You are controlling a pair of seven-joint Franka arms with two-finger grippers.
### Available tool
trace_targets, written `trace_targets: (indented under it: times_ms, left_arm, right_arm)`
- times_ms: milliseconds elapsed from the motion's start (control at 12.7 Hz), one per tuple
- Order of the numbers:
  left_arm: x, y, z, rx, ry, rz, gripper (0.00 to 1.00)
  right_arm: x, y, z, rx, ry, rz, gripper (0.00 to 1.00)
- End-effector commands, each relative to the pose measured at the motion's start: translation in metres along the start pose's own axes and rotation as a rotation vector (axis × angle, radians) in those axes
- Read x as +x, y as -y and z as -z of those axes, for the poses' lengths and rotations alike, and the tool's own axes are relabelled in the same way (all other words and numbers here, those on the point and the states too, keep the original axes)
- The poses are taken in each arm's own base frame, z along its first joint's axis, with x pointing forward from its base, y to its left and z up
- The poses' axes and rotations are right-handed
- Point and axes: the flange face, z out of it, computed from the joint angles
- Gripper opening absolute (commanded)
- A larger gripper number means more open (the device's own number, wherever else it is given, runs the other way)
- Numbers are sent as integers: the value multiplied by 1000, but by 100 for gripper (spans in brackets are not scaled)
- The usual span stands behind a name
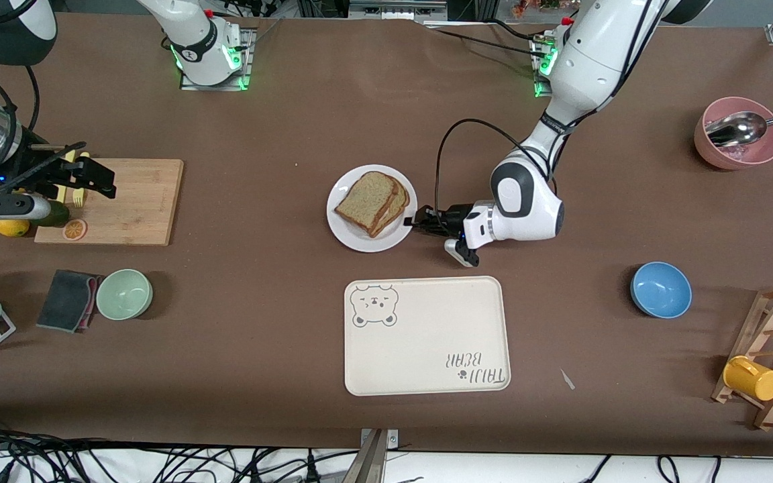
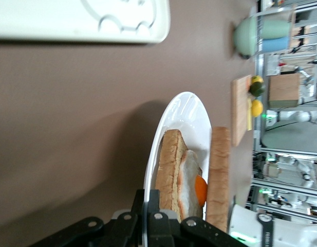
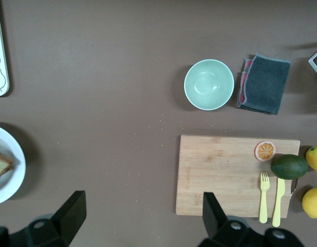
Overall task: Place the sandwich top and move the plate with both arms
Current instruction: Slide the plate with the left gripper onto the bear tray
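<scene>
Held up above roughly mid-table is the plate [image 1: 371, 208], round and white, with bare brown table [image 1: 279, 322] all round it. Between its rim and the cream tray with a bear drawing [image 1: 427, 335], which lies nearer the front camera, a strip of tabletop stays open; toward the right arm's end a wide stretch runs to the wooden cutting board [image 1: 131, 201]. A green bowl [image 1: 124, 294] and a grey cloth [image 1: 68, 300] lie beside each other nearer the camera than that board. Toward the left arm's end stand a blue bowl [image 1: 661, 289] and, farther from the camera, a pink bowl with a metal spoon [image 1: 739, 132], both well apart from the plate.

On the plate the sandwich top [image 1: 366, 199] lies as the upper slice of the stack; the left wrist view shows it [image 2: 219, 177] just beside the bread slice with a fried egg [image 2: 181, 180], the yolk showing between them.

At the plate's edge on the left arm's side, the left gripper [image 1: 420, 223] has its fingers [image 2: 153, 216] clamped together on the plate rim [image 2: 163, 134]. The sandwich lies just past those fingertips, toward the plate's middle.

Well away from the plate, the right gripper [image 1: 94, 178] waits over the cutting board, its fingers [image 3: 71, 211] spread wide apart and holding nothing. Below it the board carries an orange slice [image 3: 264, 151], an avocado [image 3: 289, 166] and yellow cutlery [image 3: 271, 198]
</scene>
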Motion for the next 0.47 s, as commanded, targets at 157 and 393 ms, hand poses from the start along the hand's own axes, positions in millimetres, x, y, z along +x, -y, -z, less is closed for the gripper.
trace_targets:
  times_ms: [157, 393]
  left_arm:
    - [37, -34, 52, -106, -78, -11, 0]
    - [70, -29, 108, -121, -169, -36, 0]
  right_arm:
    - [-9, -1, 7, -12, -5, 16, 100]
    - [-9, -1, 6, -10, -1, 15, 100]
